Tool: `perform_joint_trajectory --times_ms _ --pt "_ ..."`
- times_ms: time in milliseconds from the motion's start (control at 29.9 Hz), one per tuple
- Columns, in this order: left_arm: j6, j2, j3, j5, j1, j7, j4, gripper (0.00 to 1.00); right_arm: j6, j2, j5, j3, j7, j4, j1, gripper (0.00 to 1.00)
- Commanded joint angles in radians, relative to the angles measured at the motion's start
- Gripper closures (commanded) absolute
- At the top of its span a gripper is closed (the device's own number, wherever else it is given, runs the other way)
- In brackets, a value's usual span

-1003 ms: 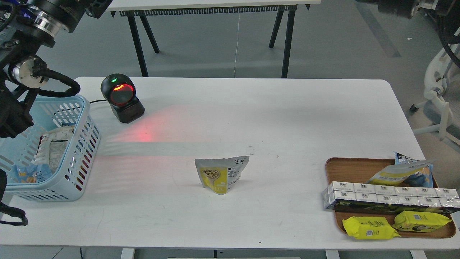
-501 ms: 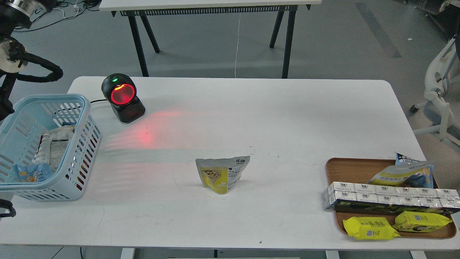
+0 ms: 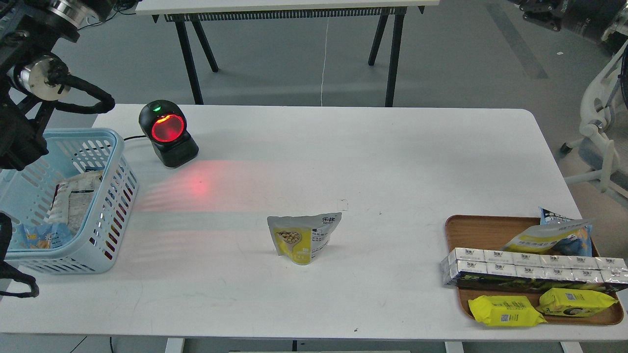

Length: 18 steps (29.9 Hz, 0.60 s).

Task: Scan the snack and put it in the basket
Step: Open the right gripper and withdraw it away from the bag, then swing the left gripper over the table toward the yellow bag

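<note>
On the white table [image 3: 373,162], which fills most of the head view, everything sits apart in three groups. At the left edge stands the light blue basket [image 3: 110,196], its slotted wall facing the middle of the table; several packets lie inside it, one pale with dark print and one blue. At the right edge lies a brown tray [image 3: 473,228] carrying a long white carton [image 3: 532,267] laid across it, a blue-and-yellow bag [image 3: 552,235] behind the carton and two yellow flat packs [image 3: 505,311] in front of it. Behind the basket, near the table's far left corner, a black scanner [image 3: 168,133] stands with its round window glowing red and a small green light on top; a red glow falls on the table just in front of it. The snack [image 3: 301,237] stands upright near the middle of the table, well apart from the basket, the scanner and the tray, with nothing touching it.

The left arm [image 3: 29,88] comes in dark at the upper left, above the basket's far end; its tool cannot be made out there, so I cannot tell whether it is released or clenched. A part of the right arm [image 3: 564,14] shows at the upper right corner; its tool is out of view.
</note>
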Motion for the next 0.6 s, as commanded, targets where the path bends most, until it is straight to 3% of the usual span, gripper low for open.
perform_joint_trajectory --times_ms 0,100,334,568 --pt "0.000 0.007 0.133 0.028 -0.074 0.000 -0.048 0.00 0.000 -0.010 0.002 0.005 0.000 0.000 -0.016 0.00" --pt "0.000 0.043 0.262 0.049 -0.167 0.000 -0.120 0.00 0.000 -0.011 0.006 0.008 0.000 0.002 -0.030 0.00" --pt "0.000 -0.023 0.762 0.123 -0.473 0.000 -0.321 0.00 0.000 -0.016 0.104 0.006 0.000 0.008 -0.061 0.00" --pt "0.000 -0.045 0.830 0.123 -0.589 0.000 -0.439 0.00 0.000 -0.034 0.104 0.006 0.000 0.008 -0.078 0.00"
